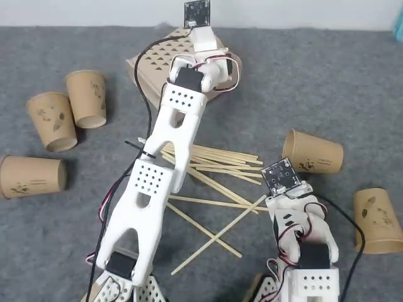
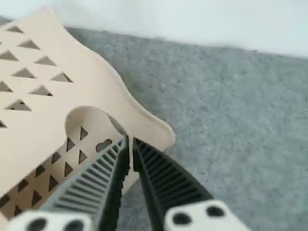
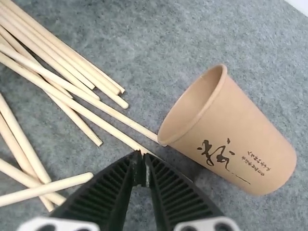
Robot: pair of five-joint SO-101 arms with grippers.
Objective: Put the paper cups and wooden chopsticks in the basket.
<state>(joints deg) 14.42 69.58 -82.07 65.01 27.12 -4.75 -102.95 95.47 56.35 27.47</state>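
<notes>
- Right end effector [image 3: 143,156], fingers pressed together on nothing, hangs low over the worktop [image 1: 352,82], just beside the mouth of a paper cup [image 3: 226,139] lying on its side.
- Left end effector [image 2: 130,140], shut on the thin wall by the handle cut-out, holds the basket [image 2: 38,96], which is at 12 o'clock in the high view.
- Wooden chopsticks [image 1: 214,170] lie in a loose, crossed scatter at the centre, partly under the left arm.
- Outside the basket, three more cups [image 1: 52,121] lie at 9 o'clock, and a last cup [image 1: 376,220] lies at 4 o'clock.
- Cups look light and thin-walled, so they would likely dent under a hard squeeze and roll if nudged. The best hold is probably the stiff rim, with one finger inside.
- Chopsticks look light, stiff and narrow. A pinch at mid-length, on a stick lying apart from the others, seems safest.
- Grey, felt-like covering on the worktop should give some grip, and a pale wall [image 1: 302,12] runs along the 12 o'clock edge.
</notes>
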